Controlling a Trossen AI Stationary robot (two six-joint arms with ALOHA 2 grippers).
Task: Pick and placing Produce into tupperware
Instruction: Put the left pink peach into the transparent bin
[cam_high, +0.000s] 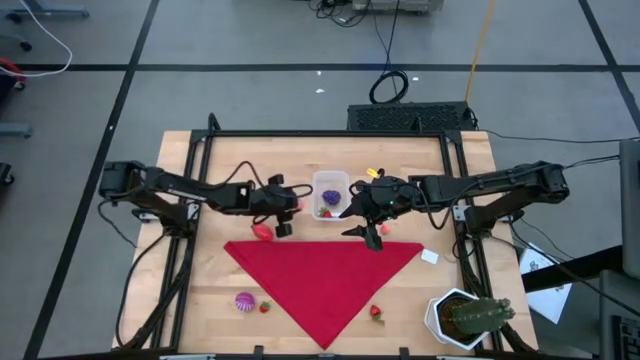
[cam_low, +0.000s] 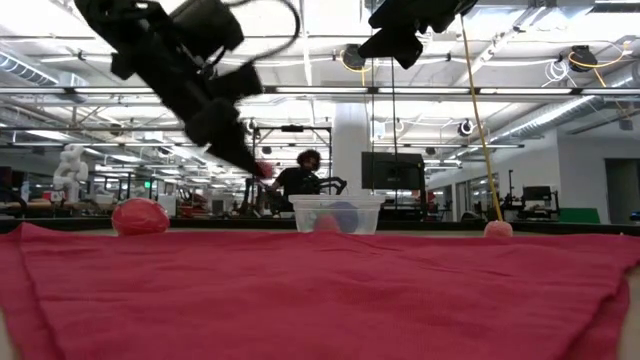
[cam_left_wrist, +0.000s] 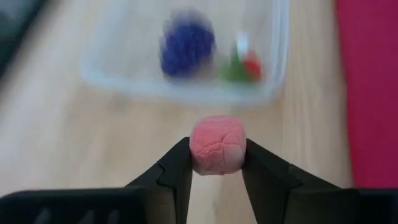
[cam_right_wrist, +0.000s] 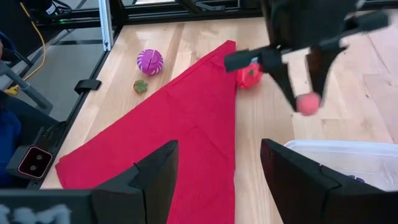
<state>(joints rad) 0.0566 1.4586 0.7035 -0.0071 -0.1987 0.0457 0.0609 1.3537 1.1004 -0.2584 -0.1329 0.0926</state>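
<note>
Left tool (cam_left_wrist: 216, 168) is clamped tight on a pink ball (cam_left_wrist: 217, 144), held in the air just short of the clear tub (cam_high: 330, 193), on the tub's left side in the high view. The tub sits on the bare wood of the table (cam_high: 200, 270), above the red cloth (cam_high: 325, 282), w/ a purple piece (cam_left_wrist: 186, 48) and a small red-and-green one (cam_left_wrist: 244, 64) already inside.

Right tool (cam_high: 366, 218) hangs just right of the tub w/ fingers apart, nothing between them.

Still loose: a red piece (cam_high: 263, 231) at the cloth's left corner, a striped magenta ball (cam_high: 245, 301) w/ a small strawberry (cam_high: 265, 307) beside it, and another strawberry (cam_high: 377, 312) near the cloth's lower right edge. Cactus pot (cam_high: 465, 318) stands well apart at the table's right front.

Risks, as I judge them:
- Ball is round and pinched only at its sides; a jerk could squirt it out before it's over the tub.
- Letting go too early or too low drops it on the rim or outside, and it'd roll off across the wood.
- Tub is light; a finger catching the wall could shove or tip it.
- Both arms crowd the tub, so a swing inward by either could make them clash.
</note>
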